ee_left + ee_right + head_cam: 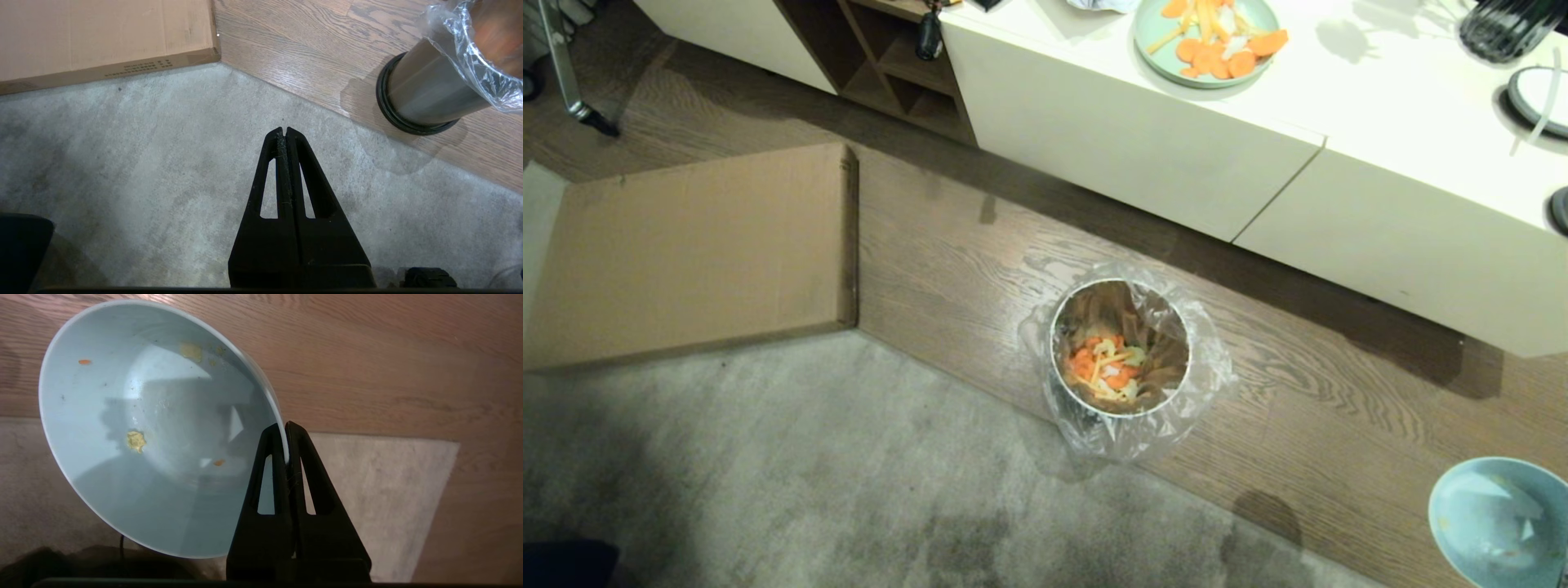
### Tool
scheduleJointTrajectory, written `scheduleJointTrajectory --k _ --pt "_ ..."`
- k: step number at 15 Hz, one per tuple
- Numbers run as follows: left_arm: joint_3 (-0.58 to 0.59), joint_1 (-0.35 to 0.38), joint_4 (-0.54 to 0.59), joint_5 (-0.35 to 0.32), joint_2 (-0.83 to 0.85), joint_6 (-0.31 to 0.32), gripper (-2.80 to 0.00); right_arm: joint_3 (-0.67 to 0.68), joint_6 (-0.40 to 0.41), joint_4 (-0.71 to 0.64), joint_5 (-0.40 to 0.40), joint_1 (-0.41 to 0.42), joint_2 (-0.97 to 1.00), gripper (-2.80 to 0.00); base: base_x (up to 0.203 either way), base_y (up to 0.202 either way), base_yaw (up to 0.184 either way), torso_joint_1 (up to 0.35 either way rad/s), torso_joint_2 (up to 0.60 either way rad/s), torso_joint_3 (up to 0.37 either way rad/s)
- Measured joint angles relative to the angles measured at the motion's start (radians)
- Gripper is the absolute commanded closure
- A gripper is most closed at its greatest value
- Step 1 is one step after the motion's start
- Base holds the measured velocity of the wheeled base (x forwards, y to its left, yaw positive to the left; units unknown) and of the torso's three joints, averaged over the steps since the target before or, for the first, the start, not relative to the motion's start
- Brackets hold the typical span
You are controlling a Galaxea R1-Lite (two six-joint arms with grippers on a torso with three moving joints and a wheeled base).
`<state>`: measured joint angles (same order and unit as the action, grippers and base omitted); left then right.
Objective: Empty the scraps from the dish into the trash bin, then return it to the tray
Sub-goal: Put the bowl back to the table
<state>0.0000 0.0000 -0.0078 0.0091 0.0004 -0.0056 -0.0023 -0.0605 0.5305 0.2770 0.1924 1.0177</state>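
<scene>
A white cabinet (1258,163) runs across the far side of the wood floor (947,245), and a grey rug (809,474) covers the near part. A flat cardboard box (686,245) lies on the floor to the left, its corner meeting the rug's edge. On the cabinet top sits a green plate (1207,37) with carrot slices.

The bin (1123,351) stands upright on the wood floor just beside the rug, steel-walled with a black base ring and a clear liner (1209,359) folded out over its rim. The scraps (1107,367), orange slices mixed with pale yellowish bits, lie at its bottom.

The bowl (155,428) is off to the right of the bin, well apart from it, seen at the lower right edge of the head view, held above the floor and roughly upright. Only a few small crumbs cling to its inside. The right gripper (287,428) is clamped on the bowl's rim, one finger inside the wall and one outside.

The left gripper (284,131) hangs over the rug near the bin, its fingers pressed together with nothing between them
</scene>
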Motion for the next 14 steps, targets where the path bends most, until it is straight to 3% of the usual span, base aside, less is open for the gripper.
scheduleJointTrajectory --k 6,9,12,14 --pt "0.0 0.0 0.0 -0.001 0.0 0.0 0.0 0.002 0.038 -0.303 -0.006 0.031 -0.322 0.0 0.0 0.0 0.0 0.0 0.0 0.0" --pt "0.0 0.0 0.0 0.0 0.0 0.0 0.0 0.002 0.066 -0.372 -0.092 0.032 -0.508 0.0 0.0 0.0 0.0 0.0 0.0 0.0" --pt "0.0 0.0 0.0 0.0 0.0 0.0 0.0 0.002 0.156 -0.455 -0.212 0.021 -0.661 0.0 0.0 0.0 0.0 0.0 0.0 0.0" --pt "0.0 0.0 0.0 -0.001 0.0 0.0 0.0 0.002 0.178 -0.472 -0.237 0.011 -0.705 0.0 0.0 0.0 0.0 0.0 0.0 0.0"
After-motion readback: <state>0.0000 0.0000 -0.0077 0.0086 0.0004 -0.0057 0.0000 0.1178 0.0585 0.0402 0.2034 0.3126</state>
